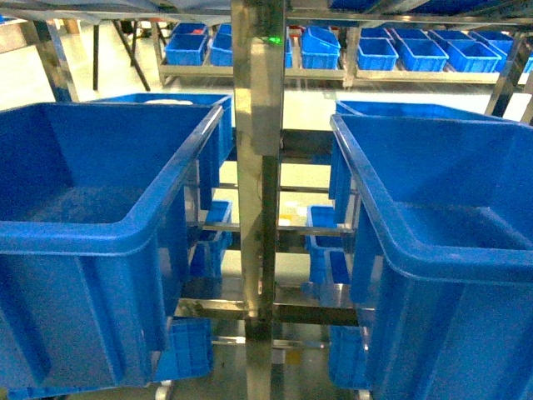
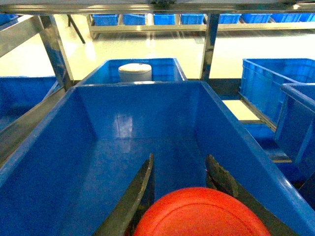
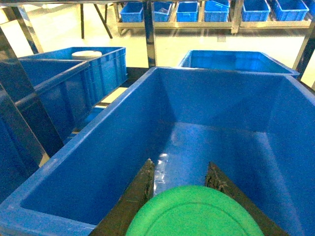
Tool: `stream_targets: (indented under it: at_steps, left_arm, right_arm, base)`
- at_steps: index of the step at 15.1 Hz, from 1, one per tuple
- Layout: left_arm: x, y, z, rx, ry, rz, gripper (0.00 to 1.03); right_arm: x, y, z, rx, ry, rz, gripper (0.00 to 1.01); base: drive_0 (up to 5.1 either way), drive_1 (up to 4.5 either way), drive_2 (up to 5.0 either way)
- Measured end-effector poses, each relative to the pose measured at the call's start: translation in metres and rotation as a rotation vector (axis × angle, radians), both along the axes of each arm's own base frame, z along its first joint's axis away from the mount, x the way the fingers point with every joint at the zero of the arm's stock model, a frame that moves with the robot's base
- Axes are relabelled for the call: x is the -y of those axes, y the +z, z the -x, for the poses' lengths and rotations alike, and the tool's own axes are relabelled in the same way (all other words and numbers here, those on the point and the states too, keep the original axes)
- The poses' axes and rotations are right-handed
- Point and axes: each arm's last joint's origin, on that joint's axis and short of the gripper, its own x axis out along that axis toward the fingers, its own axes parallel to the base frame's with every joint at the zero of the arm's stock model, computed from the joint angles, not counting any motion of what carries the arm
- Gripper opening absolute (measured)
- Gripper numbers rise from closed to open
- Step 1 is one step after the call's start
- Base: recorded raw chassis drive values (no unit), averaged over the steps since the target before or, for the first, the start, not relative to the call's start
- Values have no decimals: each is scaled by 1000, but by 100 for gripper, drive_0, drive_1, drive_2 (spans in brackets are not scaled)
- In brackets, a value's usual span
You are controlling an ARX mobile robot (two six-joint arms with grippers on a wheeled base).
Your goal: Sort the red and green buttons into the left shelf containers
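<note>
Left gripper (image 2: 179,167) has its jaws clamped on the red button (image 2: 202,214) over a blue tub (image 2: 44,147); right gripper (image 3: 179,169) grips the green button (image 3: 194,211) over another tub (image 3: 98,162). Risk: a hard drop bouncing around, or both colours landing in one tub.

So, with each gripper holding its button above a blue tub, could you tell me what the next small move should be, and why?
Probably open the left gripper. It is shut on the red button, which already hangs inside the walls of the left blue tub, so the button should drop straight in. The right gripper holds the green button over the right blue tub likewise, and could follow.
</note>
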Motion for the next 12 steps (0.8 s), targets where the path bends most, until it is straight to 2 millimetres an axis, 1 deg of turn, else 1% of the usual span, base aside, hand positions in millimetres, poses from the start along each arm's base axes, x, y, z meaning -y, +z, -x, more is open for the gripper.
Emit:
stream_targets:
  at_steps: [2, 3, 4, 5, 6, 7, 8, 9, 10, 11, 12]
  left_arm:
    - [0, 1, 0, 3, 0, 0, 28]
    - [0, 1, 0, 2, 0, 0, 28]
    - [0, 1, 1, 5, 0, 0, 28]
    - [0, 1, 1, 4, 0, 0, 28]
    - [0, 1, 1, 3, 0, 0, 28]
    - [0, 1, 1, 4, 2, 0, 28]
    - [0, 1, 1, 3, 0, 0, 28]
    - [0, 1, 1, 4, -1, 0, 28]
    - [0, 1, 1, 4, 0, 0, 28]
    - [0, 1, 1, 4, 0, 0, 28]
    - [0, 1, 1, 4, 0, 0, 28]
  right_arm:
    - [0, 0, 0, -5, 2, -1, 28]
    - [-3, 3, -10, -24, -5, -17, 28]
    - [-9, 12, -34, -26, -19, -48, 28]
    - [-12, 17, -51, -32, -13, -69, 28]
    - [-14, 13, -67, -51, -2, -74, 28]
    - [-14, -2, -83, -120, 3, -69, 28]
    - [-9, -14, -98, -153, -30, -51, 28]
    - [-2, -21, -113, -173, -87, -25, 28]
    - [5, -24, -124, -183, -143, -1, 28]
    - [10, -24, -126, -185, -179, 7, 30]
    - [14, -16, -118, -155, -190, 3, 45]
  base:
    - [8, 437, -421]
    - [8, 437, -421]
    - [8, 437, -421]
    - [8, 437, -421]
    - [0, 0, 0]
    - [0, 0, 0]
    - [0, 0, 0]
    - [0, 0, 0]
    - [0, 0, 0]
    - [0, 0, 0]
    - [0, 0, 0]
